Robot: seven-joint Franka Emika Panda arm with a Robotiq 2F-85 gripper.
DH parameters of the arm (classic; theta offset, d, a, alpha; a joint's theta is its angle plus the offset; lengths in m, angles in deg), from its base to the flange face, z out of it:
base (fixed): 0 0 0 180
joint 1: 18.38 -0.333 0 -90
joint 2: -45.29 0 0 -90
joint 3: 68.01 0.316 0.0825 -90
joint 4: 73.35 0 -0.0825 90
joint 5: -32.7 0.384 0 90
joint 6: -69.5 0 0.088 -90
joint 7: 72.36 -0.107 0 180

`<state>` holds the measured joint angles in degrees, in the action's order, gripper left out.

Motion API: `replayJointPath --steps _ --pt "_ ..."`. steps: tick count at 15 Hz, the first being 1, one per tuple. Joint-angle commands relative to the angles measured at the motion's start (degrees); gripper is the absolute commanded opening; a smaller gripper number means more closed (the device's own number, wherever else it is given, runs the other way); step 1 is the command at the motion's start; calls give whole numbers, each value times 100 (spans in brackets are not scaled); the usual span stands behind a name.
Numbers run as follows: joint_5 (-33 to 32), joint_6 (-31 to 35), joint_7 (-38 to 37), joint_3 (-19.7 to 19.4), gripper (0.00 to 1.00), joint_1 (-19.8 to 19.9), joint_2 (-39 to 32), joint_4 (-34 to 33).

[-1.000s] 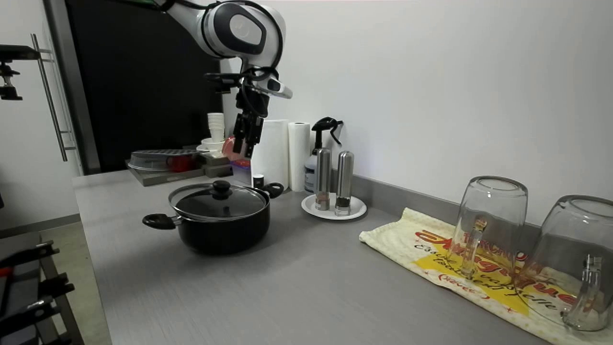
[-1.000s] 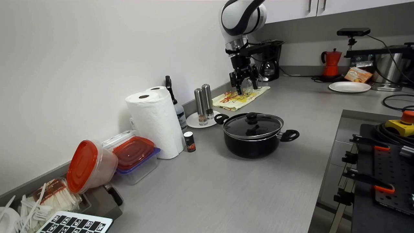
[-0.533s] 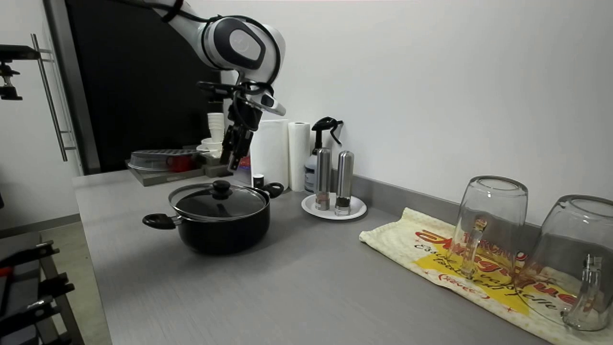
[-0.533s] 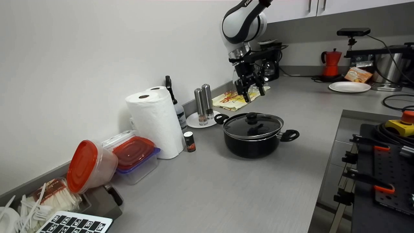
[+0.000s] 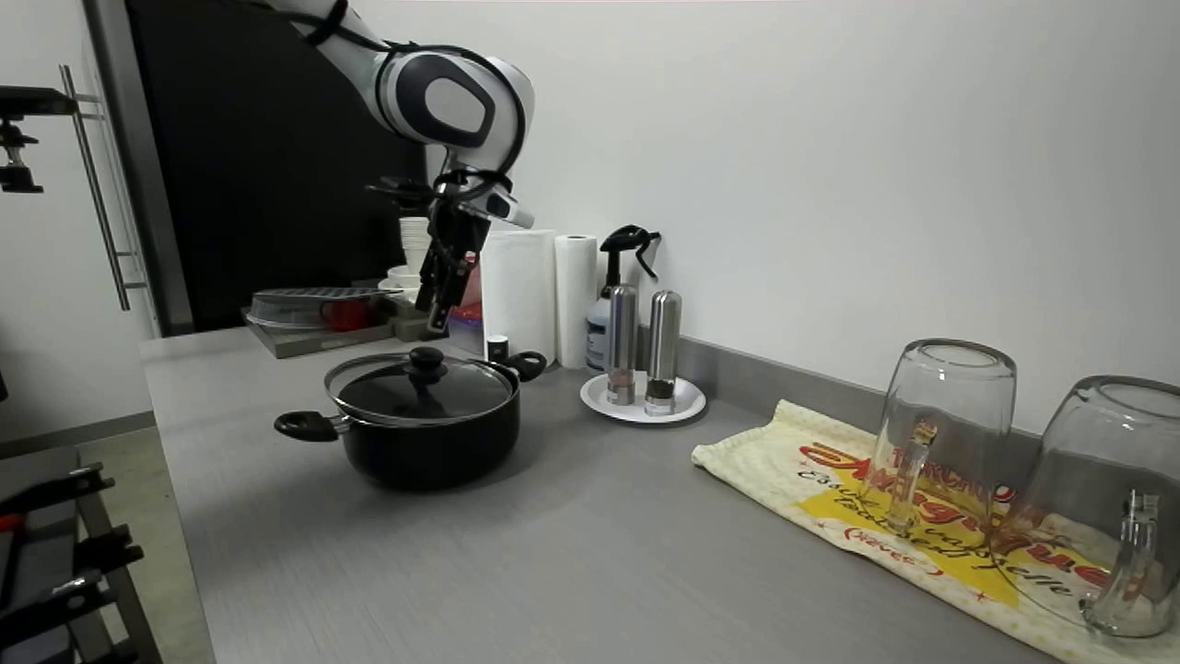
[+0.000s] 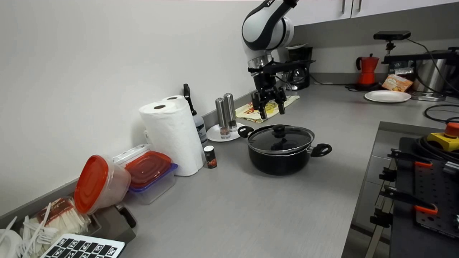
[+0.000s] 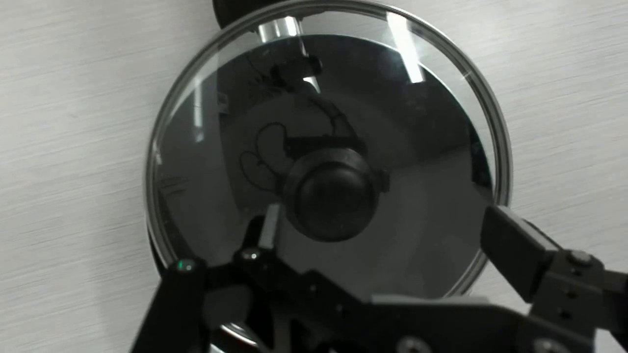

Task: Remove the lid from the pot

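Note:
The black pot (image 5: 429,452) stands on the grey counter; it also shows in an exterior view (image 6: 279,163). The dark glass lid (image 5: 396,392) with a metal rim lies on it. Its black knob (image 5: 426,361) points up. My gripper (image 6: 273,114) is open, empty and above the lid, not touching it; it also shows in an exterior view (image 5: 431,318). In the wrist view my gripper (image 7: 382,208) has its fingers wide apart over the lid (image 7: 417,220). The knob (image 7: 336,201) appears between them, closer to the left finger (image 7: 270,228).
A white plate (image 5: 590,401) with two metal grinders, a small jar (image 6: 210,157) and paper towel rolls (image 6: 172,139) stand near the pot by the wall. Glass mugs (image 5: 949,397) stand on a towel (image 5: 774,443). Plastic containers (image 6: 148,175) lie along the wall.
My open gripper has come down closer to the lid and shifted left in an exterior view. Its tilt has changed a little. The pot and lid have not moved.

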<state>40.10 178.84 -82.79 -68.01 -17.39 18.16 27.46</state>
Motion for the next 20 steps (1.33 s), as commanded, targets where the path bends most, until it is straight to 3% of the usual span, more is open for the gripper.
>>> replayJointPath --steps 1,17,18,20 --pt "143 292 -114 -19 100 -73 -3 86" --pt "18 349 -309 -164 100 -88 -401 48" --pt "10 346 -277 -162 82 -84 -406 44" --pt "12 337 -273 -162 67 -81 -409 42"
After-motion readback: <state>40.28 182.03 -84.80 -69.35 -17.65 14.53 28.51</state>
